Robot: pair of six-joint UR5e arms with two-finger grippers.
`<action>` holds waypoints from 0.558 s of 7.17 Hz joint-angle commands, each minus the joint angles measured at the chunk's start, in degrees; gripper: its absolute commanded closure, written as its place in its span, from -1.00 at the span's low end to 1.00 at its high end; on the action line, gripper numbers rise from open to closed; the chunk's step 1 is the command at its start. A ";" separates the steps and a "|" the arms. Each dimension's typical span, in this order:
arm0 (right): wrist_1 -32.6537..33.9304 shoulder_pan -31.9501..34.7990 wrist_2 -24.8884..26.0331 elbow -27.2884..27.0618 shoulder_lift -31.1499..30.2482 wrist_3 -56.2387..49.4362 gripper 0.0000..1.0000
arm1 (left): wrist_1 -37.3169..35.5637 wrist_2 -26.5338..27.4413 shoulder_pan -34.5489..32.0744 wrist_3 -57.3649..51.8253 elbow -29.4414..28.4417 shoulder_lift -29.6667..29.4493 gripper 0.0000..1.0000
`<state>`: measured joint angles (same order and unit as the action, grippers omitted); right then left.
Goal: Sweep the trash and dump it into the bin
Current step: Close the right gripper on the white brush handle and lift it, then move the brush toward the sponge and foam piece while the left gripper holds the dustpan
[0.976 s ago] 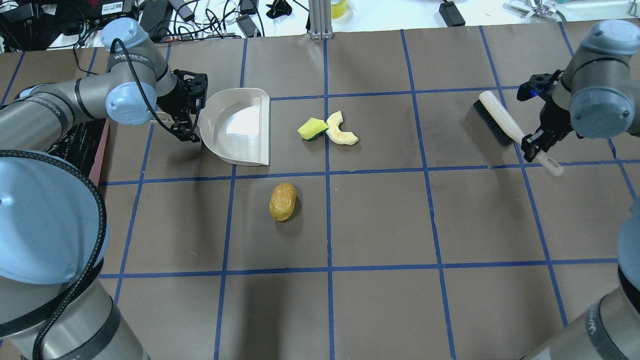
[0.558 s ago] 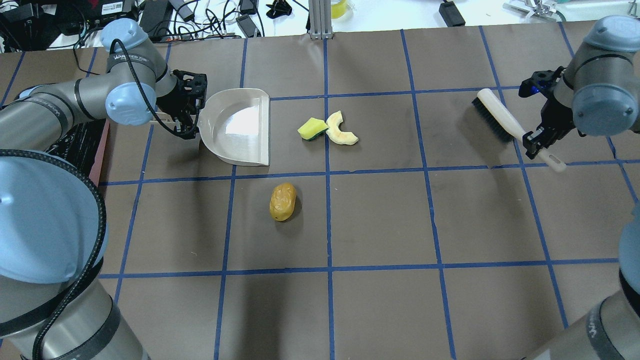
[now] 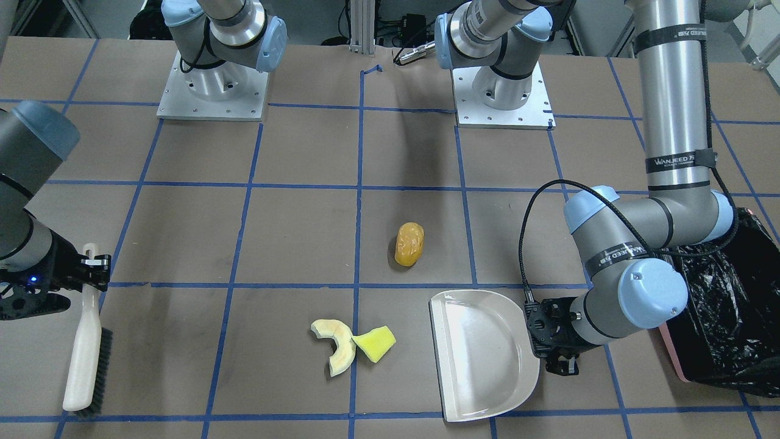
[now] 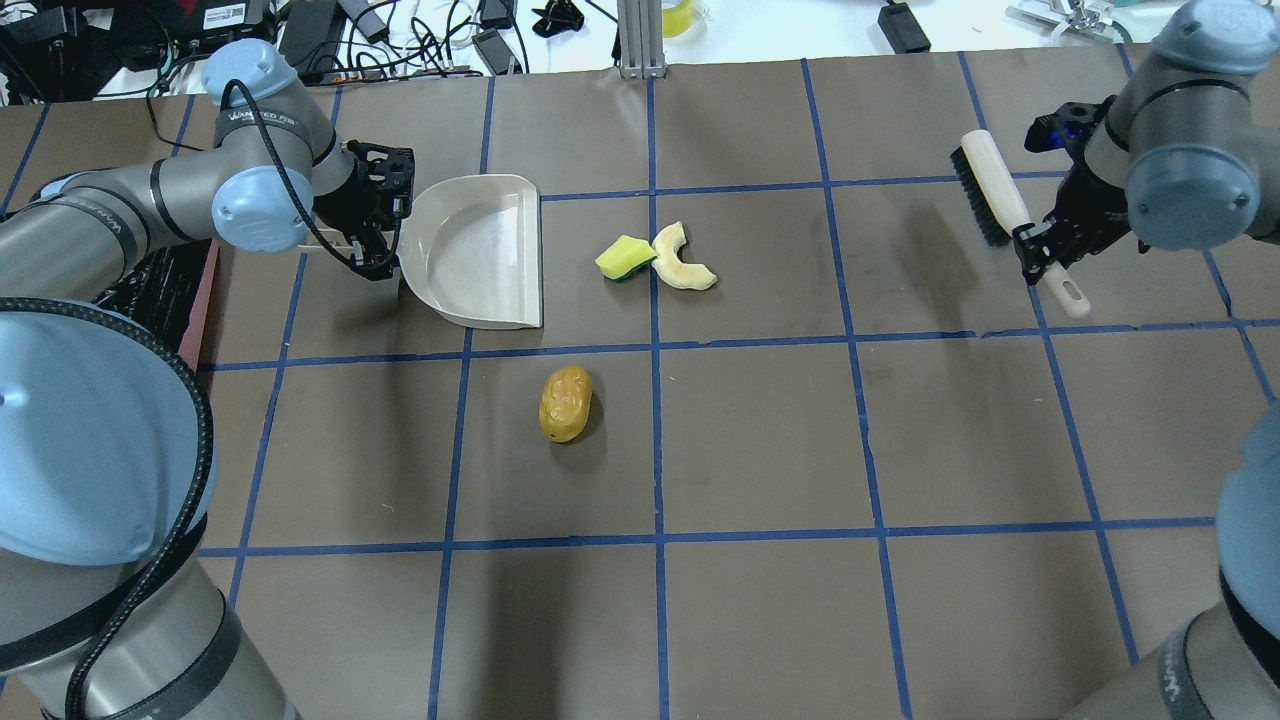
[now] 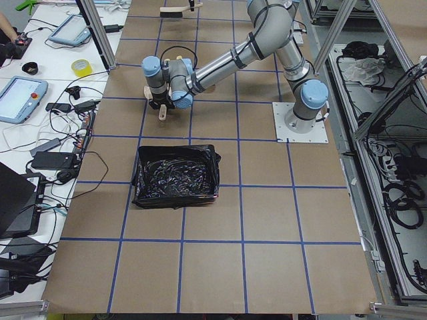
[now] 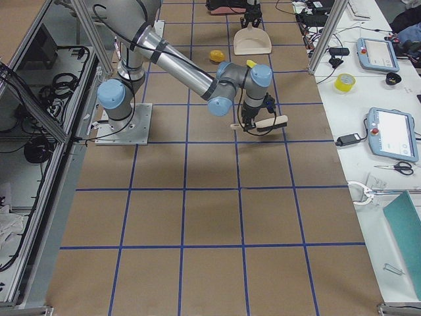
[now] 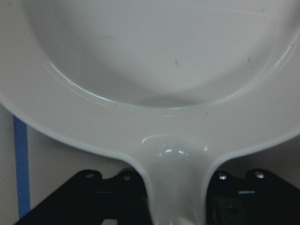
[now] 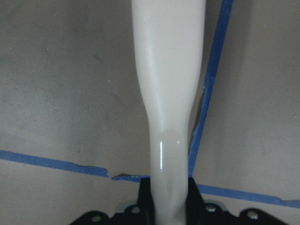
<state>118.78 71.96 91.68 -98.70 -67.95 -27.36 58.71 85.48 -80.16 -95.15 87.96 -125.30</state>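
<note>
Looking down, we see a glossy orange-yellow lump (image 4: 566,403) lying alone. A pale curved rind (image 4: 682,262) touches a green-sided yellow wedge (image 4: 624,259) near the dustpan (image 4: 480,250). Our left gripper (image 4: 385,238) is clamped on the dustpan's handle and our right gripper (image 4: 1042,252) on the brush (image 4: 1000,190). The black-lined pink bin (image 3: 725,317) sits behind our left arm.

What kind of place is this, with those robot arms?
Most likely a robot test lab, not a home: two robot arms bolted to a table marked with blue tape, with control tablets and cables beside it.

Bright, even light from above casts soft shadows. The dustpan (image 4: 478,250) at upper left is evenly lit. Wrist views look slightly soft.
</note>
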 commanded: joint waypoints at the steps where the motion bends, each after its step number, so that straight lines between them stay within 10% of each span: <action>1: 0.74 7.63 -0.28 0.35 0.28 9.23 1.00 | 0.09 -0.14 0.00 3.72 -0.07 -0.03 0.92; 4: 0.66 14.33 -1.51 0.35 1.33 17.86 1.00 | 0.79 0.57 -0.61 6.11 0.45 0.49 0.93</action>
<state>119.41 83.55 90.63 -98.33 -67.04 -12.29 59.24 85.88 -80.49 -90.08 88.03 -125.03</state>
